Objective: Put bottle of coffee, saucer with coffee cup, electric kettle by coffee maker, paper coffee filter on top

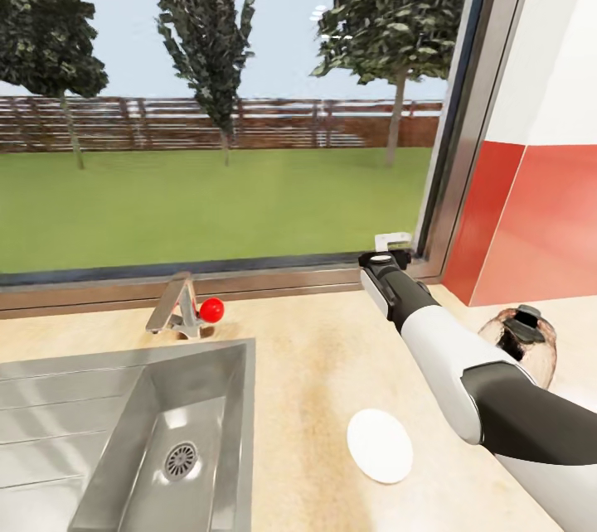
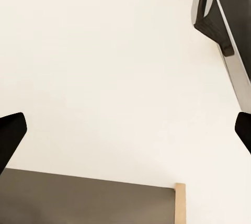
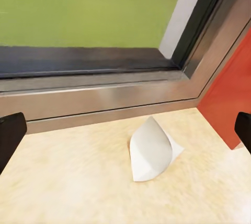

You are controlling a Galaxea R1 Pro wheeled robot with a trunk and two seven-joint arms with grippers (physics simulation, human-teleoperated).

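Observation:
A white folded paper coffee filter (image 3: pixel 151 150) lies on the pale countertop (image 3: pixel 68 182) in the corner where the window frame meets the red wall panel. My right gripper (image 3: pixel 125 132) hangs open just short of it, with its dark fingertips (image 3: pixel 10 135) wide apart and nothing between them. In the head view my right gripper (image 1: pixel 388 252) reaches to that same window corner. The white saucer (image 1: pixel 380 445) lies flat on the countertop (image 1: pixel 315 366) nearer me, left of my forearm. The glass electric kettle (image 1: pixel 522 341) stands to the right, partly behind my arm. My left gripper (image 2: pixel 125 130) is open and empty before a white wall.
An inset steel sink (image 1: pixel 124 424) takes the counter's left side, and a faucet (image 1: pixel 178 308) with a red knob stands behind it. The large window runs along the back. A red wall panel (image 1: pixel 531 225) closes the right side. A dark slab (image 2: pixel 83 200) lies under my left gripper.

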